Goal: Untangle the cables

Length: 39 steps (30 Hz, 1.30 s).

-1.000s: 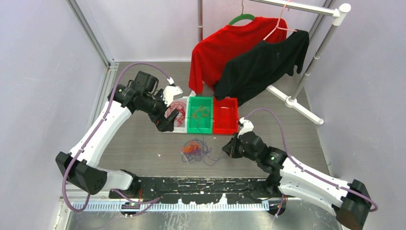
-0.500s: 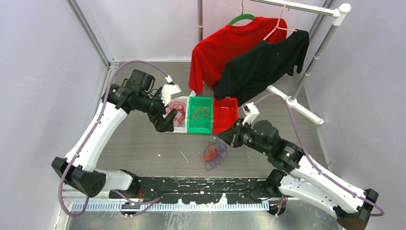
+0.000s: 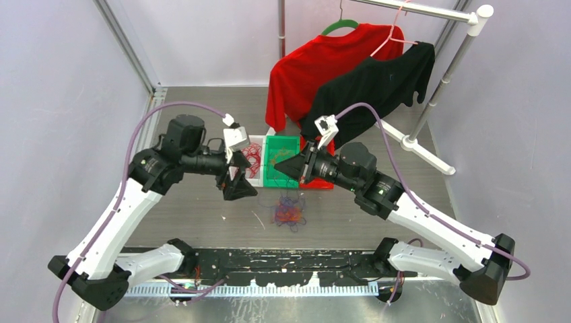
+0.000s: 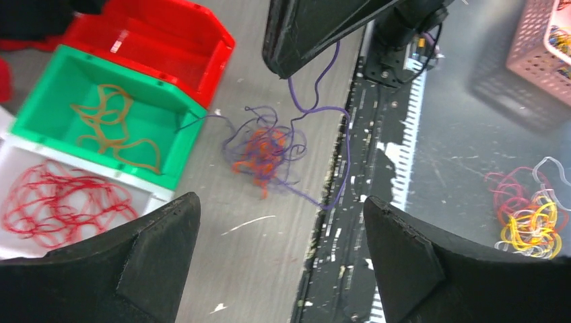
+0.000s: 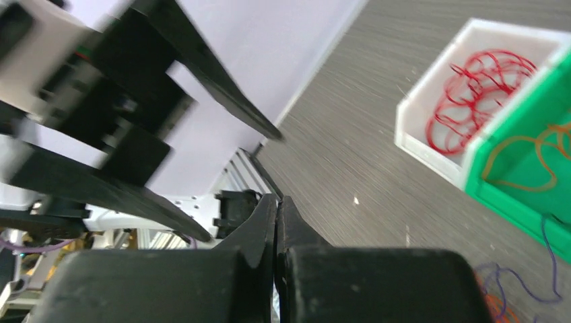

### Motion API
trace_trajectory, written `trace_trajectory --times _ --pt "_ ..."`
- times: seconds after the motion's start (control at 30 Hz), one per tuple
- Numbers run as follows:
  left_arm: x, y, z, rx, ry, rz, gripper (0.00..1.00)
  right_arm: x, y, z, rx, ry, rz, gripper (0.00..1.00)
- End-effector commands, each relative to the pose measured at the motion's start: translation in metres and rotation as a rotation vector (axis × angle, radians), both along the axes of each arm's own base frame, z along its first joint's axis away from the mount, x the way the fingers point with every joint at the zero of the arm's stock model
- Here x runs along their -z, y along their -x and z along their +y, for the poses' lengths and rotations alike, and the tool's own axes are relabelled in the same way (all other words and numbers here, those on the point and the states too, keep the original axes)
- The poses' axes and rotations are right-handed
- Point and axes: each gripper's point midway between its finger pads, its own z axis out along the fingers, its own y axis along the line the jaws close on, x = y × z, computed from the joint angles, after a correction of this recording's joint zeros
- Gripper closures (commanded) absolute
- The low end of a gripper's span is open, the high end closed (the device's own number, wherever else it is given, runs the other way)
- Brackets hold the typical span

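The cables (image 3: pixel 289 214) are a small tangle of purple and orange wires lying on the grey table in front of the bins; they also show in the left wrist view (image 4: pixel 264 151). My right gripper (image 3: pixel 279 169) is shut and raised over the green bin's front. One purple strand (image 4: pixel 306 101) runs from its tips down to the tangle. In its own view the right gripper (image 5: pixel 276 199) has its jaws pressed together. My left gripper (image 3: pixel 237 183) is open and empty, left of the tangle, with nothing in the gap in its own view (image 4: pixel 279 202).
A white bin (image 3: pixel 254 180) holds red cables (image 4: pixel 60 198), a green bin (image 3: pixel 271 142) holds orange cables (image 4: pixel 114 128), and a red bin (image 4: pixel 161 40) stands beside them. A rack with red (image 3: pixel 303 67) and black (image 3: pixel 377 84) shirts stands behind. A pink basket (image 4: pixel 545 47) lies beyond the table edge.
My right gripper rose and swung left and back to the green bin, and the tangle shifted with it. My left gripper rose a little and still hangs near the white bin's front.
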Motion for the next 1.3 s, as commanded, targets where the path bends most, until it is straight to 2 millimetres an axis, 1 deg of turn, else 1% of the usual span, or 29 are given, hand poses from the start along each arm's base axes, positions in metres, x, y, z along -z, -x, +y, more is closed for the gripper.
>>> trace_trajectory --times 0.0,0.07,0.23,0.3,0.4,0.5,0.6,0.67,0.8,0.87,0.9,0.93,1.0,1.07,1.1,1.13,1.17,1.2,1.27 --pt "-0.009 0.007 -0.024 0.013 0.116 0.042 0.10 -0.065 0.010 0.018 -0.077 -0.157 -0.132 0.99" --pt "-0.008 0.009 -0.028 0.002 0.148 0.052 0.08 -0.069 0.012 0.023 -0.089 -0.166 -0.139 0.99" --pt "-0.009 0.016 -0.039 -0.005 0.194 0.017 0.08 -0.074 0.015 0.038 -0.104 -0.184 -0.150 0.99" --pt "-0.008 0.020 -0.044 0.017 0.193 0.021 0.09 -0.079 0.017 0.044 -0.110 -0.192 -0.158 0.99" --pt "-0.009 0.019 -0.048 0.019 0.202 0.030 0.14 -0.089 0.019 0.052 -0.119 -0.208 -0.171 0.99" --pt "-0.007 0.017 -0.050 0.015 0.205 0.031 0.21 -0.101 0.020 0.054 -0.117 -0.236 -0.185 0.99" --pt "-0.008 0.014 -0.049 -0.007 0.223 0.016 0.28 -0.113 0.020 0.049 -0.097 -0.279 -0.196 0.99" --pt "-0.013 0.014 -0.050 -0.014 0.244 0.013 0.34 -0.119 0.020 0.045 -0.081 -0.309 -0.203 0.99" --pt "-0.023 0.013 -0.053 -0.017 0.283 0.020 0.47 -0.123 0.018 0.041 -0.056 -0.347 -0.196 0.99" --pt "-0.027 0.013 -0.055 -0.014 0.294 0.025 0.55 -0.124 0.018 0.041 -0.056 -0.359 -0.195 0.99" --pt "-0.028 0.014 -0.055 -0.011 0.296 0.029 0.61 -0.123 0.017 0.042 -0.056 -0.358 -0.191 0.99" --pt "-0.030 0.015 -0.055 -0.008 0.300 0.031 0.69 -0.124 0.017 0.041 -0.052 -0.360 -0.191 0.99" --pt "-0.031 0.015 -0.054 -0.014 0.300 0.029 0.86 -0.122 0.016 0.037 -0.035 -0.360 -0.193 0.90" --pt "-0.035 0.014 -0.052 -0.025 0.305 0.018 0.97 -0.119 0.014 0.031 -0.008 -0.358 -0.200 0.79" --pt "-0.036 0.013 -0.051 -0.032 0.305 0.012 1.00 -0.114 0.013 0.027 0.006 -0.350 -0.202 0.68" --pt "-0.037 0.013 -0.051 -0.033 0.305 0.006 1.00 -0.110 0.013 0.024 0.017 -0.347 -0.204 0.60" --pt "-0.038 0.013 -0.050 -0.033 0.305 0.000 1.00 -0.110 0.013 0.020 0.025 -0.349 -0.213 0.56" --pt "-0.038 0.013 -0.050 -0.032 0.303 -0.005 1.00 -0.105 0.014 0.017 0.033 -0.338 -0.222 0.54" --pt "-0.038 0.012 -0.049 -0.033 0.299 -0.009 1.00 -0.102 0.015 0.009 0.050 -0.332 -0.236 0.49"
